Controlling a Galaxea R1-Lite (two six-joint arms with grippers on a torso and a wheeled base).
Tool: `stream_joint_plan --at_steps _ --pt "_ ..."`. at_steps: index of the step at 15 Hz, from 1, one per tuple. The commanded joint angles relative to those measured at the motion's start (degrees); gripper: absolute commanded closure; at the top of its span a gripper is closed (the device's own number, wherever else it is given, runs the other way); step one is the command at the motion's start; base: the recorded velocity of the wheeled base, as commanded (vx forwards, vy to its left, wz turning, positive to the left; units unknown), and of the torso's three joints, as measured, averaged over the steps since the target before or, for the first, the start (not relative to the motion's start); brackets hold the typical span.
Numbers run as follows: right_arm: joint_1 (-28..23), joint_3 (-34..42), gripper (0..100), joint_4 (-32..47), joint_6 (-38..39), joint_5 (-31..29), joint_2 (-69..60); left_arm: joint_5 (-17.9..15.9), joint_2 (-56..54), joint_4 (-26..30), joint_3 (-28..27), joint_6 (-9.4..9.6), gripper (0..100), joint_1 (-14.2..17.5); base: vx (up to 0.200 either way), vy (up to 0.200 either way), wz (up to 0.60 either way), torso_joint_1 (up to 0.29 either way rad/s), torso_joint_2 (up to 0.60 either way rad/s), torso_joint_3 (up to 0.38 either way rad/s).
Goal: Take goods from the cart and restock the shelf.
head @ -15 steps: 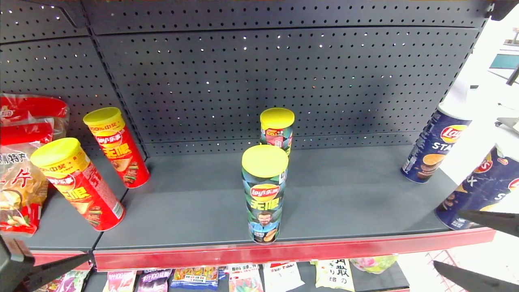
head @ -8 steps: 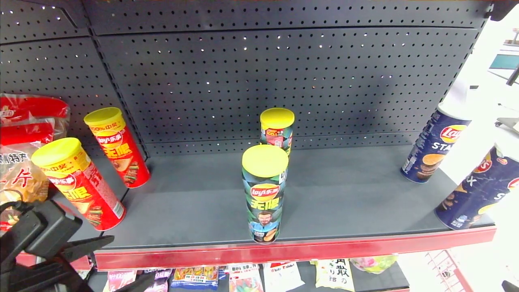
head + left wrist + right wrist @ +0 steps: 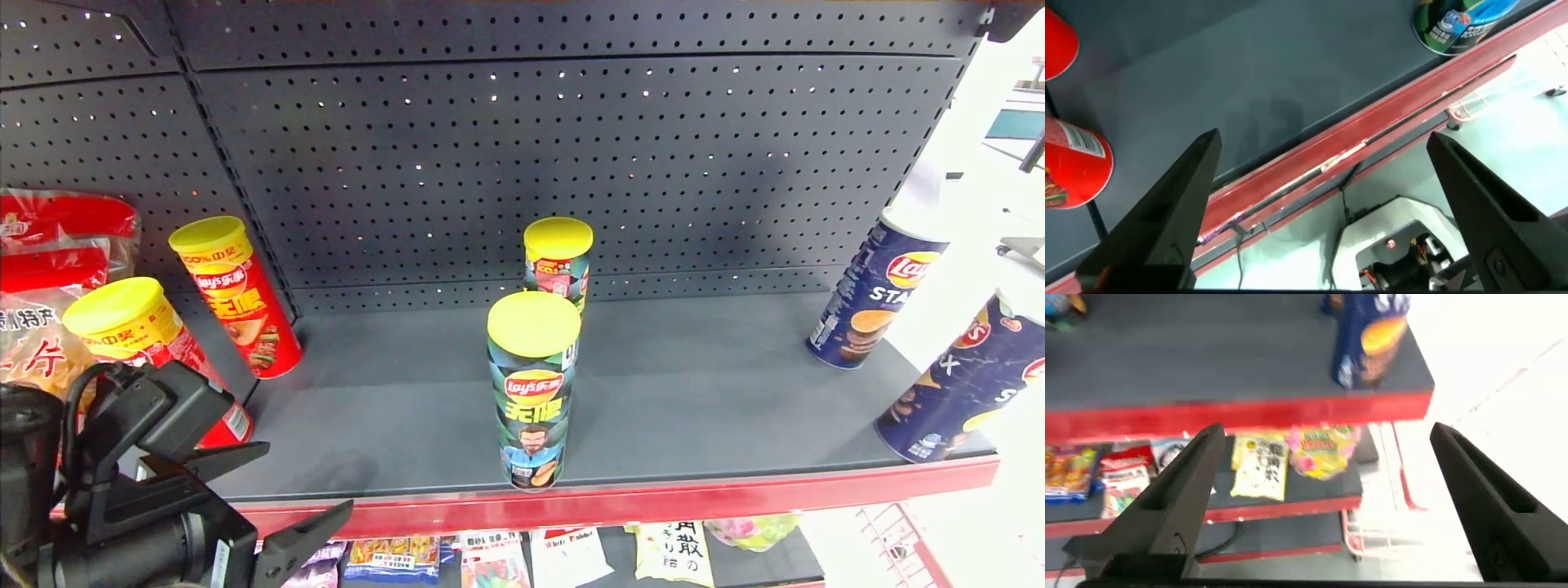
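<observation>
The dark grey shelf [image 3: 694, 384] carries two green chip cans with yellow lids, one at the front [image 3: 532, 384] and one behind it [image 3: 558, 257]. Two red cans [image 3: 237, 294] [image 3: 122, 327] stand at the left, two blue cans [image 3: 873, 290] [image 3: 963, 384] at the right. My left gripper [image 3: 286, 490] hangs open and empty at the shelf's front left edge, just before the nearer red can [image 3: 1069, 159]. In the right wrist view my right gripper [image 3: 1327, 429] is open and empty, below and in front of a blue can [image 3: 1372, 335].
A red price strip [image 3: 571, 506] runs along the shelf's front edge. Snack bags [image 3: 41, 327] lie at the far left. Packets [image 3: 490, 559] fill the lower shelf. Perforated back panel [image 3: 531, 147] closes the rear. Bare shelf lies between the can groups.
My left arm has moved from the lower left corner toward the shelf's front edge. My right gripper's fingers have dropped out of the head view at the right.
</observation>
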Motion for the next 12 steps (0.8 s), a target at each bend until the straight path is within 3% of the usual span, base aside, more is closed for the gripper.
stream_joint_plan --at_steps 1,3,6,8,10,12 --pt "-1.9 4.9 0 3.9 -0.3 0.4 -10.3 0.0 0.2 0.0 0.4 0.03 0 0.0 0.0 0.0 0.0 0.0 0.0 0.0" --pt "-0.3 8.9 0 2.0 0.1 0.4 -15.7 0.0 -0.1 0.0 0.5 -0.06 0 0.0 0.0 0.0 0.0 0.0 0.0 0.0" --pt "0.7 14.4 0 -10.4 -0.6 -0.7 -16.8 0.0 -0.3 0.0 1.0 -0.06 0 0.0 0.0 0.0 0.0 0.0 0.0 0.0" --pt "1.7 14.9 0 -11.7 -2.9 -2.9 -19.1 0.0 -0.5 0.0 1.5 -0.06 0 0.0 0.0 0.0 0.0 0.0 0.0 0.0" --pt "2.0 14.6 0 -10.8 3.0 2.2 -19.8 -0.1 -1.1 0.0 2.3 0.03 0 0.0 0.0 0.0 0.0 0.0 0.0 0.0" --pt "1.9 14.6 0 -10.9 1.7 -2.3 -19.8 0.0 -1.7 0.0 2.3 0.03 0 -0.1 0.0 0.0 0.0 0.0 0.0 0.0"
